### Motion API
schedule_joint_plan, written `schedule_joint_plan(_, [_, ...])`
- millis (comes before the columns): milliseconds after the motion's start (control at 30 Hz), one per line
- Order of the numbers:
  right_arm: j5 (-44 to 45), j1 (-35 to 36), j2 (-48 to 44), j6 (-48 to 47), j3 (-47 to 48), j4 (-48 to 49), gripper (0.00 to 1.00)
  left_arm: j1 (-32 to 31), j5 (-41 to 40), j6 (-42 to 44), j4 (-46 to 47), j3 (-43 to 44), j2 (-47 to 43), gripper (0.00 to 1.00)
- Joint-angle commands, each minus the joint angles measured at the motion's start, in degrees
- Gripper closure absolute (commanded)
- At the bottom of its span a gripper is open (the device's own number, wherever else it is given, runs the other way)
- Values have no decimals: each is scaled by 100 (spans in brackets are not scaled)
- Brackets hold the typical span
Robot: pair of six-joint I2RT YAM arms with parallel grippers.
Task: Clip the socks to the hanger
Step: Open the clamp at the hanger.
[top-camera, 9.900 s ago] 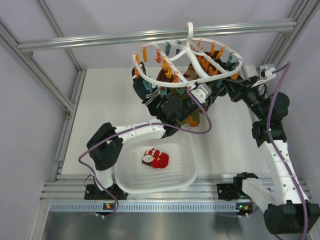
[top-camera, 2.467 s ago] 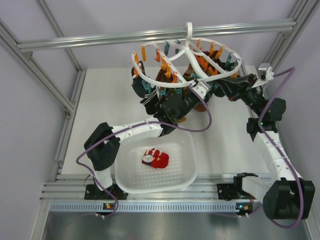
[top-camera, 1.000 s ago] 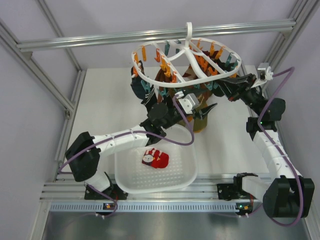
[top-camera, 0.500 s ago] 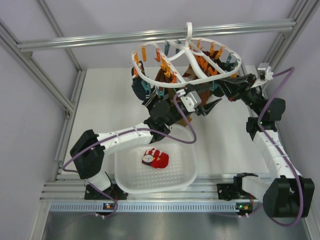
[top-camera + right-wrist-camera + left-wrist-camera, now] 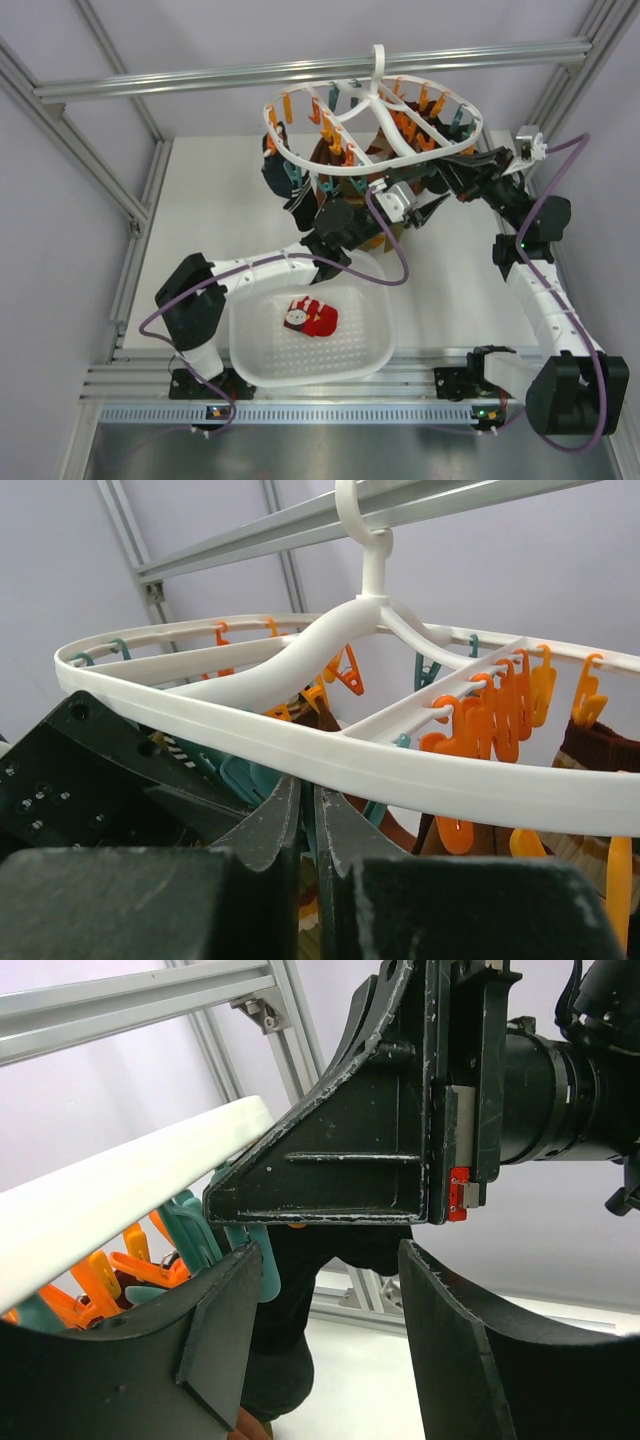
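The top camera looks down from above on the whole table point(image 5: 210, 200); both wrist cameras sit close under the hanger point(image 5: 378, 97) — all three share it — tilted upward.

Your left gripper point(image 5: 330, 1300) is up high with fingers apart, right next to your tightly pinched right gripper point(image 5: 308, 815).

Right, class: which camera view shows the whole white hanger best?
The top external view: the hanger appears whole there, with oval ring, spokes, hook and clips. The right wrist view shows hook, spokes and near rim, cut off at the edges. The left wrist view shows only a strip of rim and clips.
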Motion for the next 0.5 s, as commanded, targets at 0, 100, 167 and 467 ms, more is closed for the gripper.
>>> schedule_joint_plan(0, [-111, 52, -50, 122, 236, 105, 100, 80, -374, 109, 255, 369, 82, 38])
schedule_joint_plan(100, [-103, 60, -59, 131, 227, 114, 100, 115, -524, 101, 219, 448, 152, 38])
schedule_joint_plan(167, [-103, 60, -41, 166, 236, 123, 100, 133, -577, 136, 211, 448, 170, 39])
schedule_joint_plan(467, [-129, 60, -41, 193, 201, 149, 100, 195, -999, 153, -79, 642, 293, 41])
